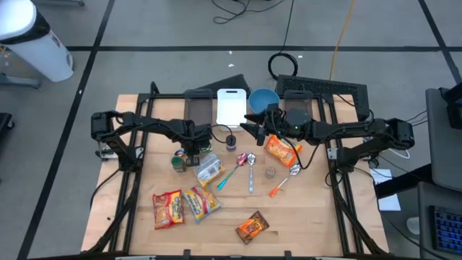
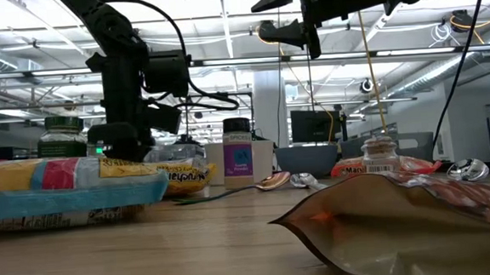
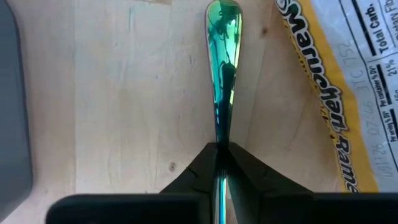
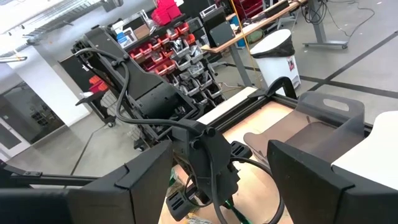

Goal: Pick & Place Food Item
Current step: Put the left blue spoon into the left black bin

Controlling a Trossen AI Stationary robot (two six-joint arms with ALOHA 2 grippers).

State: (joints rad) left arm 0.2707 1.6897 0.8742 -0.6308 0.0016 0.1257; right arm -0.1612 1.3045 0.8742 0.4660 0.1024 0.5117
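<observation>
A wooden table (image 1: pixel 303 217) seen from above, with two dark robot arms reaching inward from its left and right edges; the left gripper (image 1: pixel 192 160) is low over the table's left-centre, just beside a small green-lidded jar (image 1: pixel 177 162) and a clear-wrapped ramen packet (image 1: pixel 209 169); its wrist view shows the two dark fingers (image 3: pixel 249 177) pressed together on the handle of an iridescent green-blue spoon (image 3: pixel 222 68) that lies on the bare wood, with the yellow edge of the ramen packet alongside; in the overhead view the gripper itself hides part of that spoon.

The right gripper (image 1: pixel 249 128) hangs raised above the table's middle toward the far edge, jaws wide and holding nothing; its wrist view looks across at the left arm.

Food items lie scattered; an orange snack bag (image 1: pixel 281 150) sits right of centre; a red and yellow packet (image 1: pixel 167 209) and a yellow packet (image 1: pixel 201 202) lie side by side near the front left corner; a brown snack pack (image 1: pixel 253 227) rests near the middle of the front edge.

A teal-handled spoon (image 1: pixel 231 173), a silver spoon (image 1: pixel 250 167) and an orange-handled spoon (image 1: pixel 285 180) lie around the centre; a white cutting board (image 1: pixel 232 107) and a blue bowl (image 1: pixel 263 100) sit at the far edge.
</observation>
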